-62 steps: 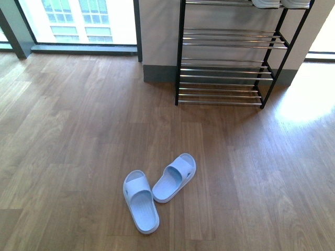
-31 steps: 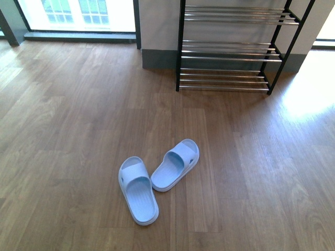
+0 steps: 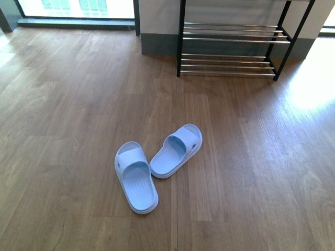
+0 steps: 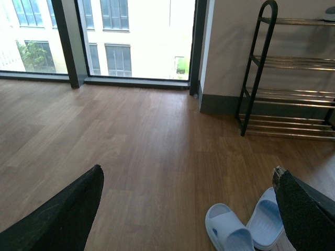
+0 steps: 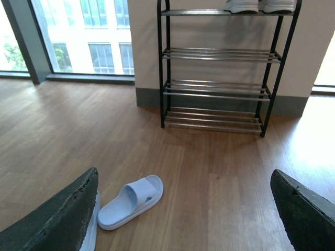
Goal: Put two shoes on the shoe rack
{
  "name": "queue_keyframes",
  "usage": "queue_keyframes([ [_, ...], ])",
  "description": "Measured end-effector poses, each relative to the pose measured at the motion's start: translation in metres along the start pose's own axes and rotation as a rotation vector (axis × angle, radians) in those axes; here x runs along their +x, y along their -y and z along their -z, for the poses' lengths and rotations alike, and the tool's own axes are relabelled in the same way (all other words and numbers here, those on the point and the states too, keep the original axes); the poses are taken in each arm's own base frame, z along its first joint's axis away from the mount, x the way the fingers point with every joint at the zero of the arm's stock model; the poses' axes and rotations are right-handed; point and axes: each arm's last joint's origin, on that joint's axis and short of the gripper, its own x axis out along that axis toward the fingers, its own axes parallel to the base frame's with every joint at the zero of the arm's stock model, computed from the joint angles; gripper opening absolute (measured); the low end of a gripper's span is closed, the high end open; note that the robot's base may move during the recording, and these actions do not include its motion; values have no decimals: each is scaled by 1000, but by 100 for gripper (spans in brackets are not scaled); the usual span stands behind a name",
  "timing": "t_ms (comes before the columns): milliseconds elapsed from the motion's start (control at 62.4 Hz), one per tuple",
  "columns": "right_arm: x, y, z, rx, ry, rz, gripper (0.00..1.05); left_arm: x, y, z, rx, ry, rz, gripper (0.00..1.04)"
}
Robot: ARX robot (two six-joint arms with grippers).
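Chrome rods on a black frame: the shoe rack (image 5: 214,52) stands against the wall and serves as reference for all else. On its top tier, toward the end farther from the window (image 4: 141,36), sit two other shoes (image 5: 243,5), side by side. Only their white soles show in the right wrist view and the uppers are cut off at the picture edge, so calling them shoes is my judgement. Soles lie flat across the rods, likely so neither tips through. On the wood floor (image 3: 63,104) in front of the rack, well apart from it, lie pale blue slide sandals (image 3: 175,151), touching and angled to each other. They are the task items and still sit untouched. Left tool (image 4: 187,172): fingers spread wide, nothing between them. Right tool (image 5: 183,172): likewise spread and empty, facing the rack from well back. With both tools empty and the pair still on the floor, placement has not begun.
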Motion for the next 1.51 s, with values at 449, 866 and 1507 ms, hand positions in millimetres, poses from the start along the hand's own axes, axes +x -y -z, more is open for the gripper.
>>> queue_keyframes([
  [449, 0, 0, 0, 0, 0, 0, 96, 0, 0, 0, 0, 0, 0, 95],
  [866, 0, 0, 0, 0, 0, 1, 96, 0, 0, 0, 0, 0, 0, 95],
  [1507, 0, 0, 0, 0, -1, 0, 96, 18, 18, -1, -52, -266, -46, 95],
])
